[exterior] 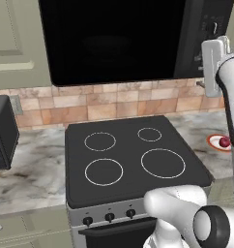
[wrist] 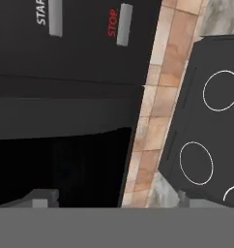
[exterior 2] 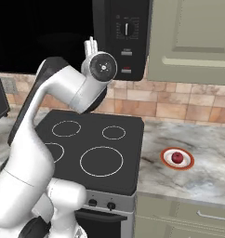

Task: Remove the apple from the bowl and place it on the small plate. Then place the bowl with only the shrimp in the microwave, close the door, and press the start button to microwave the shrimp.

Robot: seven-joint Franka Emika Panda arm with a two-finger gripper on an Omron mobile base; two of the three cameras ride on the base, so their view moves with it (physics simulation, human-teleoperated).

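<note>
The gripper (exterior 2: pixel 91 45) is hovering before the microwave (exterior: pixel 138 38), jaws standing wide apart, gripping nothing. The apple (exterior 2: pixel 177 157) is sitting on the small plate (exterior 2: pixel 166 161), right of the stove (exterior: pixel 133 160).

Marbled grey worktop (exterior 2: pixel 202 181), running along a tan tiled wall to both sides of a black cooktop (exterior 2: pixel 93 148) with four white ring burners. Small plate (exterior 2: pixel 177 158), orange-red rim and white centre, sitting on the stretch right of the cooktop, well apart from it; a dark red apple (exterior 2: pixel 177 157) resting in its middle. Black countertop appliance (exterior: pixel 3 131) standing on the left stretch against the wall.
</note>
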